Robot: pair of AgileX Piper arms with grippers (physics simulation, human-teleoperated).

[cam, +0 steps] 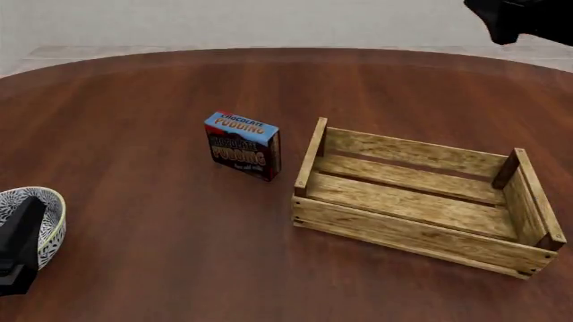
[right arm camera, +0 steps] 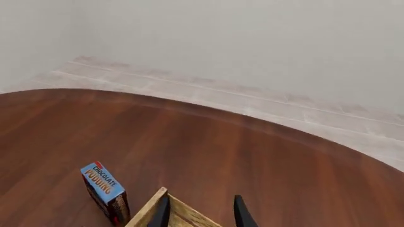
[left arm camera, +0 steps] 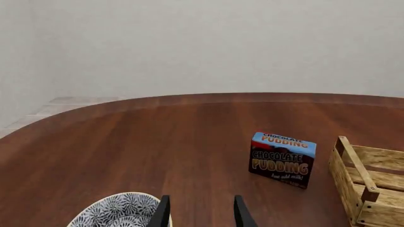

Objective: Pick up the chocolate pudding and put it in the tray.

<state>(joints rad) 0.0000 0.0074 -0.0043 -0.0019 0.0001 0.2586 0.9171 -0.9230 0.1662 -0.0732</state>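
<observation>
The chocolate pudding (cam: 243, 145) is a small carton with a blue top and dark brown front, standing upright on the table just left of the tray (cam: 403, 235). The tray is a light wooden slatted crate and holds nothing. In the left wrist view the chocolate pudding (left arm camera: 282, 153) stands ahead of my left gripper (left arm camera: 200, 215), beside the tray (left arm camera: 372, 184). That gripper is open and well short of the carton. My right gripper (right arm camera: 200, 215) is open too, high over the tray (right arm camera: 146, 213) corner, with the chocolate pudding (right arm camera: 106, 191) off to one side below.
A white patterned bowl (cam: 49, 204) sits at the table's left edge, partly covered by my left arm (cam: 18, 251); the bowl (left arm camera: 120, 210) lies right beside the left fingers. My right arm (cam: 524, 17) shows at the far right. The round table's rim curves behind.
</observation>
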